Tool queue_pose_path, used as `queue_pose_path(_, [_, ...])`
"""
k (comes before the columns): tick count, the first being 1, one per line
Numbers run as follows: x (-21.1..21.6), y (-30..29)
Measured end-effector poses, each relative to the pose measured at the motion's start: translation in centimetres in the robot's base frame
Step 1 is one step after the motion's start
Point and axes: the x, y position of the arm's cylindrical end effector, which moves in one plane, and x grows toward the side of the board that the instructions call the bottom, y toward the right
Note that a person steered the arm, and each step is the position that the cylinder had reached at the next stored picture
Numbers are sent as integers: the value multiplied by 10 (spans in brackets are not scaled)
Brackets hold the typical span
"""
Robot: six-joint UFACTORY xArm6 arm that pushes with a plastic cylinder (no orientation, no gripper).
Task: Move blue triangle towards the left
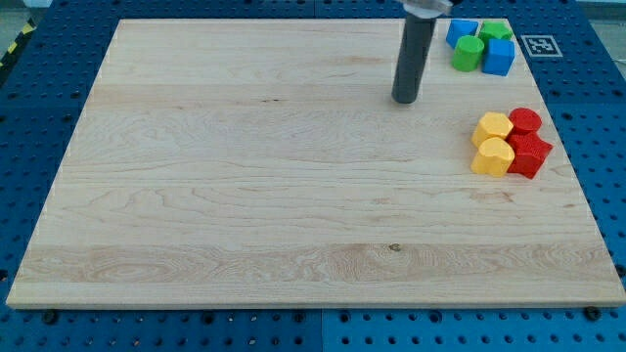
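Note:
The blue triangle [461,31] lies at the view's top right, touching a green round block [468,54] below it and a green block [495,31] to its right. A blue cube [500,57] sits at the right of that cluster. My tip [404,100] rests on the board, left of and below the cluster, about 60 px from the blue triangle and apart from every block.
The wooden board [245,176] lies on a blue pegboard table. A second cluster sits at the view's right edge: two yellow blocks [493,127] [492,156] and two red blocks [525,121] [529,154]. A marker tag [540,44] lies off the board's top right corner.

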Motion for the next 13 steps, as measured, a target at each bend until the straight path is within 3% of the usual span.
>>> queue_pose_path(3, [-40,178])
queue_pose_path(4, [-84,202])
queue_pose_path(5, [-133,186])
queue_pose_path(6, [-156,147])
queue_pose_path(7, [-155,107])
queue_pose_path(9, [-147,115])
queue_pose_path(10, [-119,117])
queue_pose_path(12, [-66,51])
queue_pose_path(13, [-84,55])
